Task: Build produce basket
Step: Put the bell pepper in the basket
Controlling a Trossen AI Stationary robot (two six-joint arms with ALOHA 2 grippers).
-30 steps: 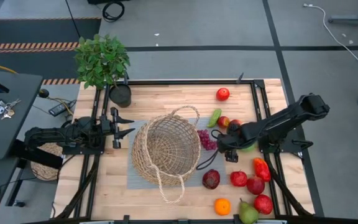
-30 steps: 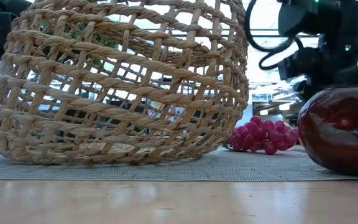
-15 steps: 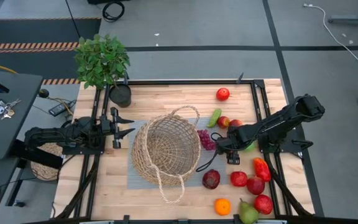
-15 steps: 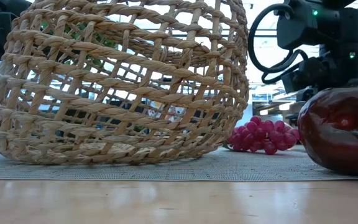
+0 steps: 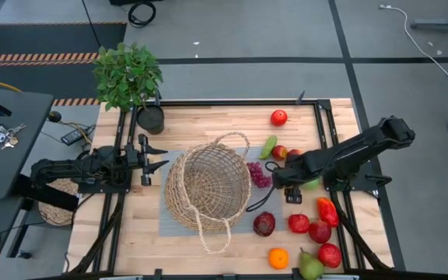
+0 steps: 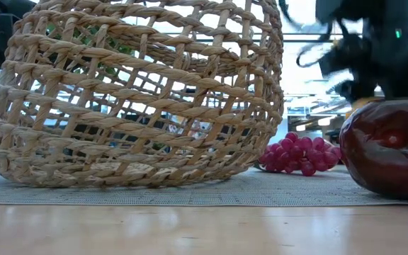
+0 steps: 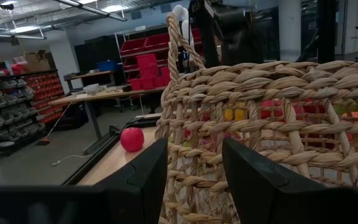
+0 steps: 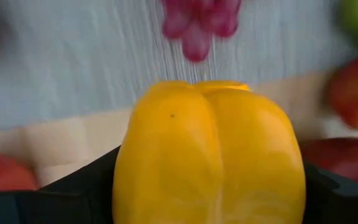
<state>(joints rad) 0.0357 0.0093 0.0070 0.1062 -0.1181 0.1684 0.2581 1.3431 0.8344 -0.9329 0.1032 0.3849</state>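
Note:
The tan wicker basket point(image 5: 208, 187) stands on a grey mat point(image 5: 166, 227) mid-table and fills the low view point(image 6: 137, 92). My right gripper point(image 5: 285, 183) is just right of the purple grapes point(image 5: 258, 174), shut on a yellow pepper point(image 8: 207, 155), which the gripper hides in the high view. My left gripper point(image 5: 164, 157) is open and empty at the basket's left side, with its fingers either side of the weave in the left wrist view point(image 7: 194, 180). The other produce lies on the table's right half. My right gripper pinches the yellow pepper between its two fingers, one finger point(image 8: 82, 183) on each of the pepper's opposite side walls point(image 8: 126, 168). The fingers come from above, pointing down. I cannot tell whether the pepper is clear of the table.
A dark plum point(image 5: 264, 224), red fruits point(image 5: 320, 231), a red pepper point(image 5: 327, 211), an orange point(image 5: 278, 258) and a pear point(image 5: 310, 267) lie at the near right. A red apple point(image 5: 278, 117) and a green vegetable point(image 5: 268, 147) lie farther back. A potted plant point(image 5: 128, 74) stands at the far left.
My right gripper has dipped toward the table just right of the grapes and then come up a little; it is in motion now. The basket and my left arm have kept still.

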